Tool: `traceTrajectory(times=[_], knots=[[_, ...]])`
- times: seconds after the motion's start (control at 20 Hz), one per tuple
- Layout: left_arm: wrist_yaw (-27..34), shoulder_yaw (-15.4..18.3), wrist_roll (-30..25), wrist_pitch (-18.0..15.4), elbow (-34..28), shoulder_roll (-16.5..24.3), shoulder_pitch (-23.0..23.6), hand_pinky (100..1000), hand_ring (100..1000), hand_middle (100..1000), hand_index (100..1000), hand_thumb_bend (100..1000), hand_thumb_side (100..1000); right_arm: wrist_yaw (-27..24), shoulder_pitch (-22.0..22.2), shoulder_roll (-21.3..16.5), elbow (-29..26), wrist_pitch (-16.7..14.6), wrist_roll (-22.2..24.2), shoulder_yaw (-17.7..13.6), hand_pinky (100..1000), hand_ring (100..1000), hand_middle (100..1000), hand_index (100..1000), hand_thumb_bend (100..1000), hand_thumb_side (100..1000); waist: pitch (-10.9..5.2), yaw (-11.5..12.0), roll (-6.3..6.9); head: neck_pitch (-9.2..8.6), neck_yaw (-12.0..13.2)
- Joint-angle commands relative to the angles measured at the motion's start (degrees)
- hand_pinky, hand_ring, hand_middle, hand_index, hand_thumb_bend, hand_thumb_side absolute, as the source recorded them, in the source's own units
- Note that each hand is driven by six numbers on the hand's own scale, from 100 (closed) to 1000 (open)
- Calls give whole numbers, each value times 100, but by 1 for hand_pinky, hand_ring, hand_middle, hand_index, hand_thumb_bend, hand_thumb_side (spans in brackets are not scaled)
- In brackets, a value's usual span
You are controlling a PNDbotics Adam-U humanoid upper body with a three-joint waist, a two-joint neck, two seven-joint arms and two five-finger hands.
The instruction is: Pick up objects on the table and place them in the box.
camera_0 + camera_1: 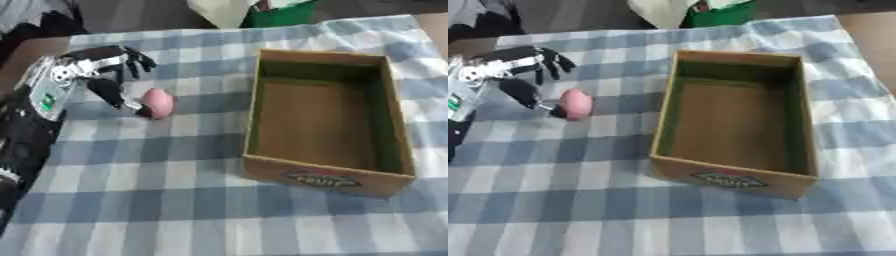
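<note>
A pink egg-shaped object (158,102) lies on the blue and white checked cloth, left of the box. My left hand (92,67) comes in from the left and hovers just left of and behind it. Its thumb (109,92) points down with the tip touching the egg's left side, while the fingers (136,60) are bent loosely above and stay clear of the egg. The open cardboard box (324,177) stands at the right with nothing visible inside. My right hand shows in neither view.
The checked cloth (175,200) covers the table, with bare brown tabletop at the far corners. A green thing (280,15) and a pale thing (223,10) sit beyond the far edge. The box's left wall is about a hand's width from the egg.
</note>
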Motion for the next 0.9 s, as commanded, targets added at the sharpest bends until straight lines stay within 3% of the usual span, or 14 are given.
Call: traceTrajectory(times=[0.05,0.55,0.9], knots=[[-134,-20,27,19,-103,87,-129,517,722,780,921,825,522,37,-45,-81,-84,11,-4,-39,891,975,791,1000,100,1000,-93,-2,-20,-121,-88],[-732,-90,443,281,-271,-41,-190,492,711,757,901,768,538,43,-51,-53,-84,17,19,-36,894,977,789,1000,100,1000,-68,-29,-41,-134,-93],[-1061,-129,476,284,-72,-164,-190,481,699,742,892,743,527,47,-62,-31,-84,16,37,-34,895,978,788,1000,100,1000,-33,-57,-43,-134,-73]])
